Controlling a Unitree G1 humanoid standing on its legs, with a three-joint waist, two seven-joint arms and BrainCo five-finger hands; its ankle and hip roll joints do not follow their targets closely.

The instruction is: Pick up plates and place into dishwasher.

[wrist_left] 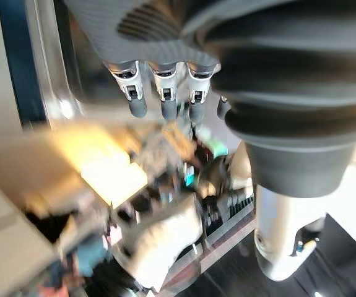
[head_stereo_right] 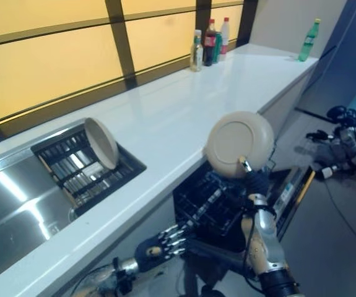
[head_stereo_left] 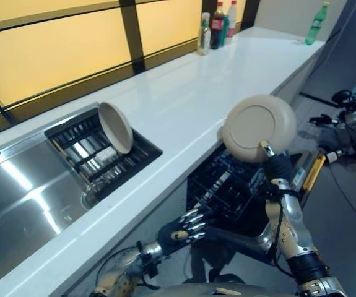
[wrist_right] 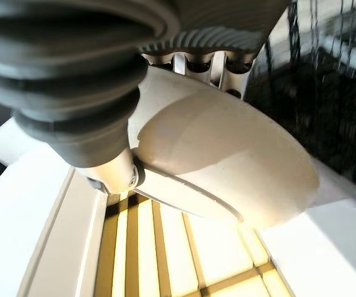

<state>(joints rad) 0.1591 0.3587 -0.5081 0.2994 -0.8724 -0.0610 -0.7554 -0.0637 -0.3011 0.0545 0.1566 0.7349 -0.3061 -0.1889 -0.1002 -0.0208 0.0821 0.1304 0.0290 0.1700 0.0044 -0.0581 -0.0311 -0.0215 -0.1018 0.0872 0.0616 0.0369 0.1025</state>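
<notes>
Two beige plates concern us here: one plate (head_stereo_left: 259,128) is pinched by its lower rim in our right hand (head_stereo_left: 275,163), fingers and thumb curled on it, held upright above those fingers with its underside facing us, while a second plate (head_stereo_left: 116,127) leans on edge in the sink rack (head_stereo_left: 77,143), well beyond either hand's fingertips. The dishwasher rack (head_stereo_left: 224,184) lies just below and beyond the right fingers, so we judge the held plate must go down edge-first. Our left hand (head_stereo_left: 187,226) hangs loosely spread and empty, beside that rack.
</notes>
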